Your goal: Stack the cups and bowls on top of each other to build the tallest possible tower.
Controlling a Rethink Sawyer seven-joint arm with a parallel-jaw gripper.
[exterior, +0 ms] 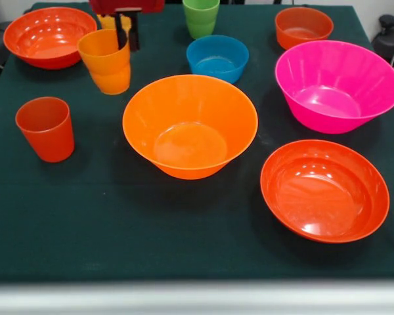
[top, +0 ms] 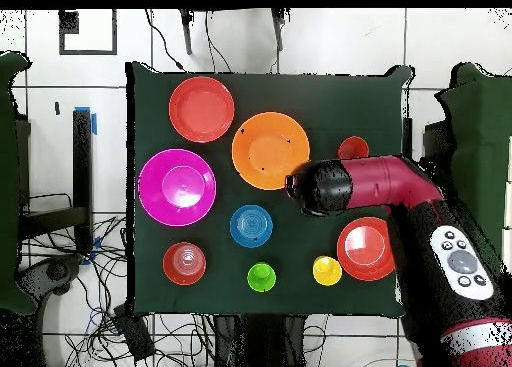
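Observation:
My gripper (exterior: 128, 47) comes down at the far left. Its two black fingers (exterior: 121, 33) straddle the right wall of the orange cup (exterior: 105, 62), shut on it. The yellow cup (exterior: 107, 21) stands just behind, mostly hidden. It shows whole in the overhead view (top: 327, 270). The green cup (exterior: 201, 16) and the red-orange cup (exterior: 46, 128) stand alone. The large orange bowl (exterior: 190, 125), the magenta bowl (exterior: 338, 85), the blue bowl (exterior: 217, 58), the small red-orange bowl (exterior: 304, 26) and two wide red-orange bowls (exterior: 325, 190) (exterior: 49, 36) sit apart on the cloth.
The dark green cloth (exterior: 118, 223) covers the table. In the overhead view the red arm (top: 375, 183) reaches in from the right and hides the orange cup and the gripper. Cables lie on the floor round the table.

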